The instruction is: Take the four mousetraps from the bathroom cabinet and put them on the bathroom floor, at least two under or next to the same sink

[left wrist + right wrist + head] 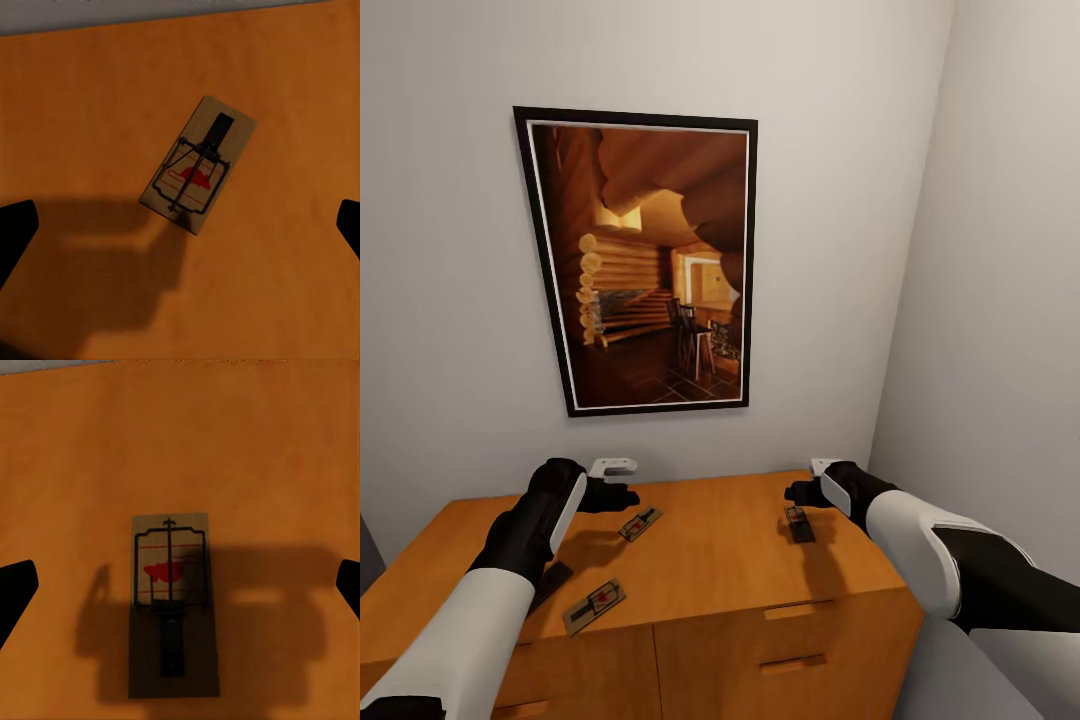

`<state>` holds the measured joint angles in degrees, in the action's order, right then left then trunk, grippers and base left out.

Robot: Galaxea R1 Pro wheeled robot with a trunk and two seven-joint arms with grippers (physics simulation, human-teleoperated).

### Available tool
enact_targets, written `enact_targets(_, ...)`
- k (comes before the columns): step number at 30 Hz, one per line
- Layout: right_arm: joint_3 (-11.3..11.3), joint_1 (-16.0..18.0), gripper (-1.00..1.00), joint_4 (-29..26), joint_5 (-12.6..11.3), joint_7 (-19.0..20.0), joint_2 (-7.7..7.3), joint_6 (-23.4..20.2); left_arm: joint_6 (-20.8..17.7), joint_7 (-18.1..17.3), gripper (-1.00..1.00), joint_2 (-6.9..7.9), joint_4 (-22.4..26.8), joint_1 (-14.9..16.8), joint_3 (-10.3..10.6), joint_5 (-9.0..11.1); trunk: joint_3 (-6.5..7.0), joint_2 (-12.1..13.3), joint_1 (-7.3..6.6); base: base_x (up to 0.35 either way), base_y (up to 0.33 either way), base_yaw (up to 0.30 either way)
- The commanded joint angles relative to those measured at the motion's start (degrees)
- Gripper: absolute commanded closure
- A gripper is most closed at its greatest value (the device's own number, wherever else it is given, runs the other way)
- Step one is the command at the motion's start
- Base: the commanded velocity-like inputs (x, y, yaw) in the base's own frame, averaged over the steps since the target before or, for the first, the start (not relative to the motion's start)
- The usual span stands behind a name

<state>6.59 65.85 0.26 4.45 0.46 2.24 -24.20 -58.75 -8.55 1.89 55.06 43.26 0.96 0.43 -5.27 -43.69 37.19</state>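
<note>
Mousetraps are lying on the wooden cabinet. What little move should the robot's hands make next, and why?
Probably lower both. The left gripper hangs open above one mousetrap, and the right gripper hangs open above another mousetrap. Neither touches its trap on the cabinet yet.

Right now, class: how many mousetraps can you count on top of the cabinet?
4: one mousetrap below the left gripper, one below the right gripper, one near the cabinet's front edge, one in shadow by the left arm. The left arm partly hides the fourth.

No text, label, brand or number can be read anywhere. The mousetraps bear only a red mark and thin red lines, not letters. The framed picture on the wall carries no caption.
</note>
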Motion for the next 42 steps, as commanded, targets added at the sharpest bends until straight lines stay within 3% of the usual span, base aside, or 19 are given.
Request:
enact_targets(1, 0.4, 0.1, -1.00, 0.0, 0.5, 0.0, -0.01, -0.2, -0.2, -0.1, -1.00, 0.05, 0.0, 0.0, 0.1, 0.0, -0.10, -0.1, 0.02, 0.000, 0.000, 0.000)
enact_targets(42, 0.4, 0.1, -1.00, 0.0, 0.5, 0.0, -0.12, -0.2, -0.3, 0.0, -1.00, -0.25, 0.7, 0.0, 0.2, 0.0, -0.10, -0.1, 0.02, 0.000, 0.000, 0.000)
